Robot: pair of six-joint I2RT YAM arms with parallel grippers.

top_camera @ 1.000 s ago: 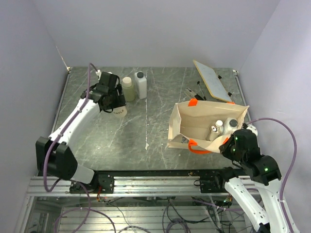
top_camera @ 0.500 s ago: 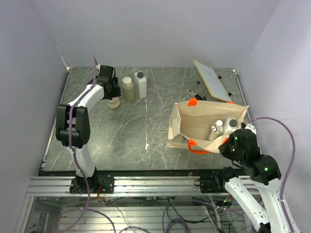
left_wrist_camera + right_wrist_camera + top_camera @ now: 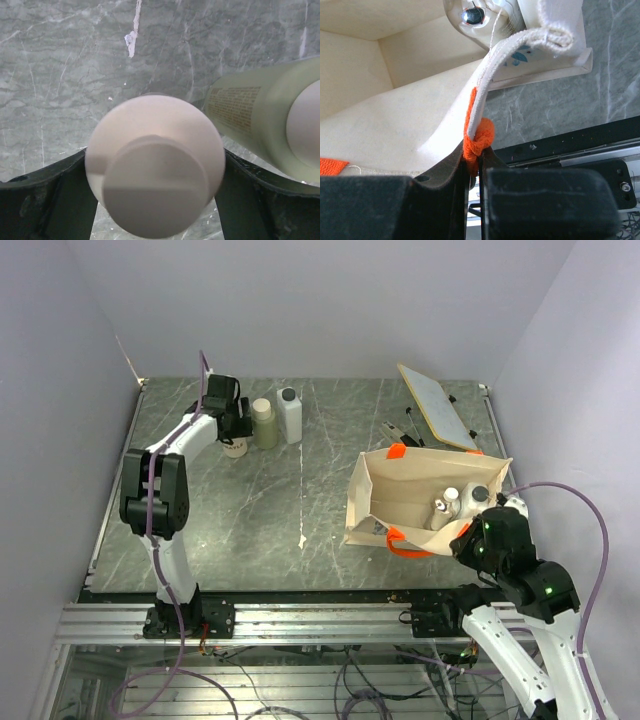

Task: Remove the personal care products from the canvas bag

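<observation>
My left gripper is opening around the cream round bottle at the table's back left; the left wrist view shows its cap from above between both fingers. An olive-green cylinder stands just right of it, then a white rectangular bottle with a black cap. The beige canvas bag stands open at the right with three bottles inside. My right gripper is shut on the bag's orange handle at its near rim.
A flat tan board lies tilted at the back right, with thin black items beside it. A white scrap lies mid-table. The metal rail runs along the near edge. Walls close the left, back and right.
My left arm has swung toward the back left, carrying the cream bottle from farther forward to beside the olive-green cylinder. The right arm and the bag have not moved.
</observation>
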